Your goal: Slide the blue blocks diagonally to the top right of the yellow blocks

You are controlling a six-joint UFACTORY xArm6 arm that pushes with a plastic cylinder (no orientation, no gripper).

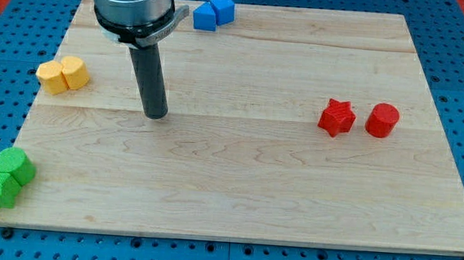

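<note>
My tip (155,114) right of yellow blocks (63,75), blue blocks (213,12) top

The arm's housing (132,4) is cut off by the view's top edge, and it hides part of the board's (293,192) far left strip. The two blue blocks (214,12), touching at the far edge, are distinct enough for their shapes to be told apart.

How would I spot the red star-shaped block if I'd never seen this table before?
Start at the wooden board and look to the view's right half, where only two red pieces sit side by side. The red star block is the left one of the pair. Its pointed, notched outline sets it apart from the round red cylinder beside it.
</note>
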